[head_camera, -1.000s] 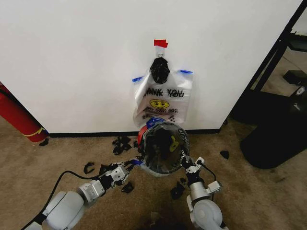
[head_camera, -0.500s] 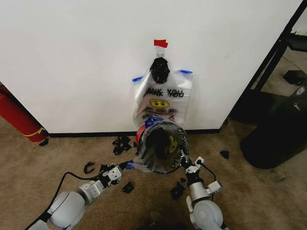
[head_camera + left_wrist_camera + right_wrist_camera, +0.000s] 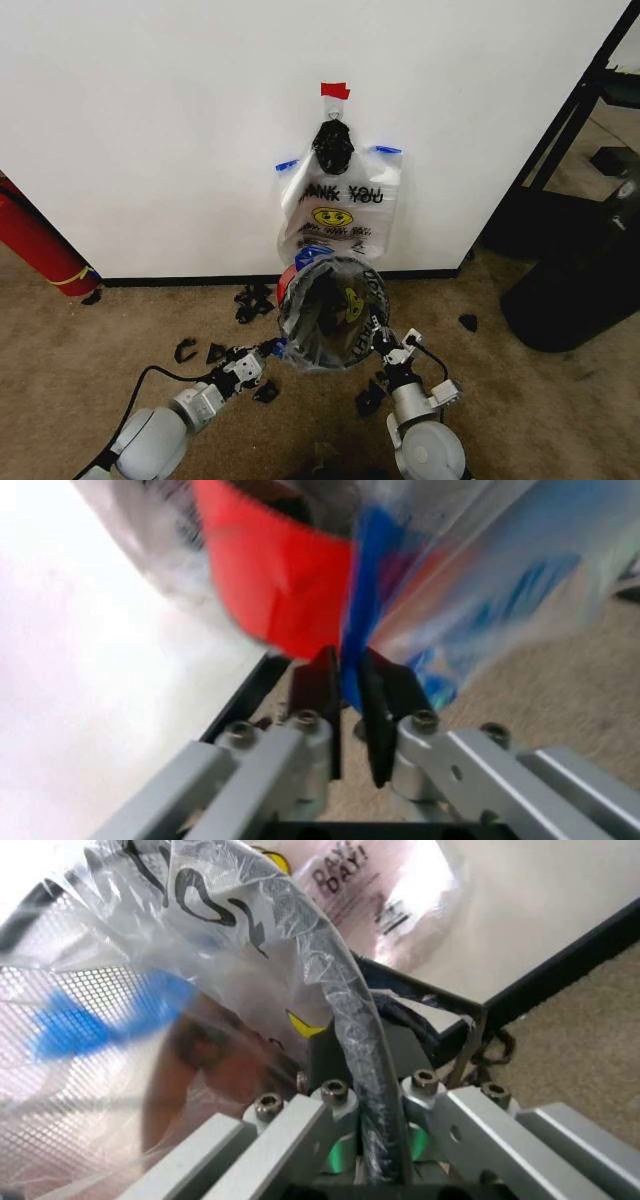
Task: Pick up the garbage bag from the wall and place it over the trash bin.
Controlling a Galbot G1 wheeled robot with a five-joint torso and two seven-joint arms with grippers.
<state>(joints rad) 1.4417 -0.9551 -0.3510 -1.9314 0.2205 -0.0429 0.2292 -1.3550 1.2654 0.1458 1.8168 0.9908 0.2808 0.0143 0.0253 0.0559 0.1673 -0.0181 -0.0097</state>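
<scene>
Below the wall (image 3: 150,120), my left gripper (image 3: 350,697) and right gripper (image 3: 375,1140) pinch the garbage bag (image 3: 330,345) over the trash bin (image 3: 325,310); thin film may tear.

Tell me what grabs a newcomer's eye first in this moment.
A see-through garbage bag stretched over the trash bin on the carpet, the left gripper and right gripper pinching it from either side. Behind it, a matching "THANK YOU" bag hangs on the wall under red tape.
</scene>
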